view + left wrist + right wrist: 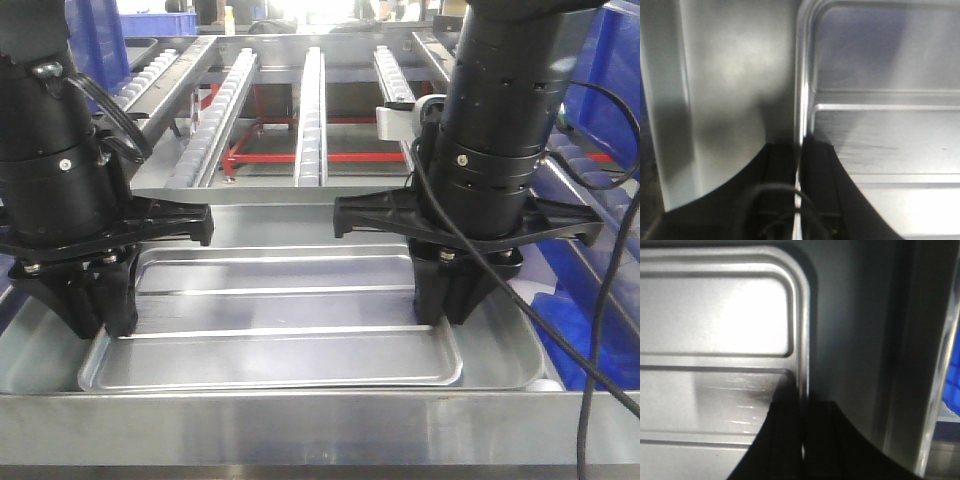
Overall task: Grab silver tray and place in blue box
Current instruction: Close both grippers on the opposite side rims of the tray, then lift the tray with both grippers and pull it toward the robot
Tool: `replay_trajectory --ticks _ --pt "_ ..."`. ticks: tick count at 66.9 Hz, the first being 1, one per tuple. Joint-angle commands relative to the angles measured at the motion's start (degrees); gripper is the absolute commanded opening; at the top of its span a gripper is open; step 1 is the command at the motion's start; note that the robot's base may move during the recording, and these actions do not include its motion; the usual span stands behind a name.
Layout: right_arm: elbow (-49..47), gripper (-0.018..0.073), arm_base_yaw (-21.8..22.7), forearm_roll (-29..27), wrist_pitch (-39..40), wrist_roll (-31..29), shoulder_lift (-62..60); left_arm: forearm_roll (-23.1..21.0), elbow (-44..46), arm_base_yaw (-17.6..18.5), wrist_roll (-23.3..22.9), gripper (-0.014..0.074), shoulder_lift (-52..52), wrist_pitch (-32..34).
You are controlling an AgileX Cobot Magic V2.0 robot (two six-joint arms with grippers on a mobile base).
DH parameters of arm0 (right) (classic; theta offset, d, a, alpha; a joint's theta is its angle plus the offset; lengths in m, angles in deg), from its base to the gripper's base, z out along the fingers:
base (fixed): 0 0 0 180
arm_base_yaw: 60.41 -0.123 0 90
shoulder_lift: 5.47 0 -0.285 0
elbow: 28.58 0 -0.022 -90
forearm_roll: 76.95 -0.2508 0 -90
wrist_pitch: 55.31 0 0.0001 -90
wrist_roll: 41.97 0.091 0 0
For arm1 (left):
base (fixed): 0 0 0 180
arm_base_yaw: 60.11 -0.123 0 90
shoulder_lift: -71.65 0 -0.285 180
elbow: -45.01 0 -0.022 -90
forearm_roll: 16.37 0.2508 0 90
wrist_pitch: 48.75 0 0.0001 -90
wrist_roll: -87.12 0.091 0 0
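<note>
Now the silver tray (280, 350) lies flat inside the deeper pan (500, 350); the left gripper (95, 310) is pinched onto its left rim, the right gripper (447, 300) onto its right rim.

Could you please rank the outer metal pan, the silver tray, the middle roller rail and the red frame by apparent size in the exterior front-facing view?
1. outer metal pan, spanning nearly the full width.
2. silver tray, lying inside it.
3. middle roller rail and red frame: unranked; both sit farther back, frame partly hidden.
</note>
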State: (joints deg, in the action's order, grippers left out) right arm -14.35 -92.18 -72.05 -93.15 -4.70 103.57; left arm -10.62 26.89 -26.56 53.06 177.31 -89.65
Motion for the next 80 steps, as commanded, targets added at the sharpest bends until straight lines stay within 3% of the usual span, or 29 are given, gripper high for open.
replay_trajectory --ticks 1,45,70,80 --pt "-1.56 0.0055 0.1 0.81 1.47 -0.66 -2.53 0.24 1.15 0.39 -0.47 -0.0013 -1.9 0.59" --pt "-1.56 0.0055 0.28 0.81 -0.25 -0.3 -9.33 -0.55 2.67 -1.53 -0.85 -0.0013 -9.55 -2.3" --pt "-1.45 0.0055 -3.02 1.38 -4.72 6.11 -14.29 -2.51 0.71 -1.31 -0.97 -0.0013 -16.51 -5.25" --pt "0.22 0.0055 -6.61 6.28 -5.37 12.25 -16.79 -2.4 -3.12 -1.16 -3.22 -0.0013 -21.76 -5.25"
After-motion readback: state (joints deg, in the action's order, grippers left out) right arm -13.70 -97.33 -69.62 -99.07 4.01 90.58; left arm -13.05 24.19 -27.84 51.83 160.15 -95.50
